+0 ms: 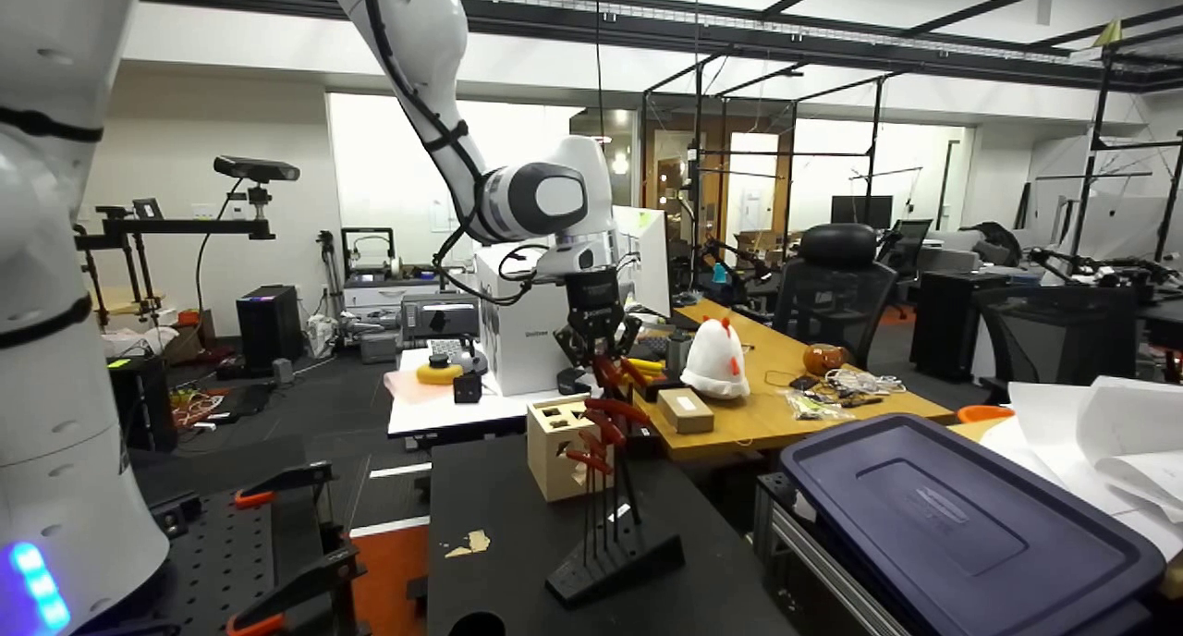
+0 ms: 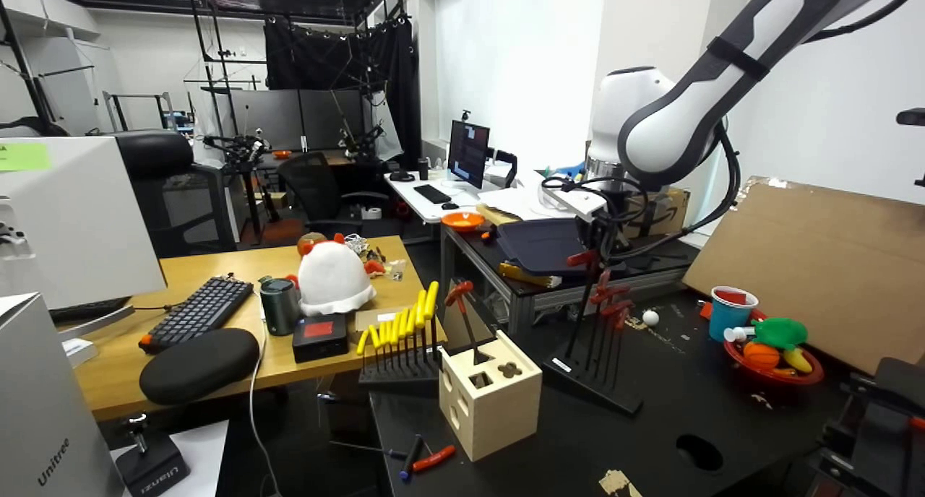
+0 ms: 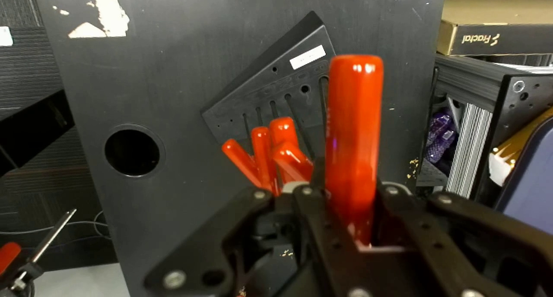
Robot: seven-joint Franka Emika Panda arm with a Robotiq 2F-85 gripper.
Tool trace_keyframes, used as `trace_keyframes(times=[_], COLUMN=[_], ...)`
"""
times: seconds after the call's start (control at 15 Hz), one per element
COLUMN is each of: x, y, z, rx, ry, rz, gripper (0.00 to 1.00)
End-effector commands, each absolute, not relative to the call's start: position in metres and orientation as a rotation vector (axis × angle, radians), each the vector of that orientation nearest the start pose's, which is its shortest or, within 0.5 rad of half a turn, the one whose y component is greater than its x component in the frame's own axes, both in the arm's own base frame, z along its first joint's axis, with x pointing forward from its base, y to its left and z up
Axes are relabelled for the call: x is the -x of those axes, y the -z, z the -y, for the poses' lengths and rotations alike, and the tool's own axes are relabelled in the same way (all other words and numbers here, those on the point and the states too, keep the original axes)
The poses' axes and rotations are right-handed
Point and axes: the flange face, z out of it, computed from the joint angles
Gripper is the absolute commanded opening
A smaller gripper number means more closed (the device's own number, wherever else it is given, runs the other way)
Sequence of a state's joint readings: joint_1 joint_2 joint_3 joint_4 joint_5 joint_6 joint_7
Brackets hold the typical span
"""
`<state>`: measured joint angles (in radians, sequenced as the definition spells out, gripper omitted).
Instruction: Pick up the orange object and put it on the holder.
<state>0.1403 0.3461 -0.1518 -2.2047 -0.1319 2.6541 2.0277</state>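
The orange object is a T-handled tool; its thick glossy handle [image 3: 354, 137] fills the gap between my jaws in the wrist view. It also shows under the fingers in an exterior view [image 2: 580, 258]. My gripper [image 3: 351, 191] points down with its fingers against both sides of the handle. The shaft runs down to the flat black stand [image 3: 263, 92], where several smaller orange handles [image 3: 263, 154] stand lower. A pale wooden block with dark cut-out shapes shows in both exterior views [image 1: 554, 470] [image 2: 498, 403]. Another orange-red T-handle [image 2: 459, 292] sticks up from it. The holder is the black stand in the middle of the wrist view.
Yellow-handled keys [image 2: 405, 325] stand beside the wooden block. Screwdrivers [image 2: 435, 459] lie near it. A red bowl of toys [image 2: 777, 374] and a blue cup [image 2: 726, 320] stand farther along. The black table has a round hole [image 3: 131, 152]. A dark blue lid [image 1: 970, 525] lies alongside.
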Motion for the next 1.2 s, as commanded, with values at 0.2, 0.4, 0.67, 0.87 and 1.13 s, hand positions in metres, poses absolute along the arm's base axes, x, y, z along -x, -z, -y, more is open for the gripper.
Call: trace_keyframes(times=[0.2, 0.4, 0.67, 0.87, 1.13], x=[-0.584, -0.595, -0.605, -0.61, -0.611], y=[-0.253, -0.257, -0.259, -0.258, -0.262], z=[0.0, -0.006, -0.016, -0.021, -0.021], rx=[1.938, 2.078, 2.194, 2.231, 2.277], ry=[0.237, 0.238, 0.225, 0.214, 0.182], rz=[-2.477, -2.409, -2.313, -2.271, -2.273], gripper=[0.05, 0.05, 0.05, 0.05, 0.05])
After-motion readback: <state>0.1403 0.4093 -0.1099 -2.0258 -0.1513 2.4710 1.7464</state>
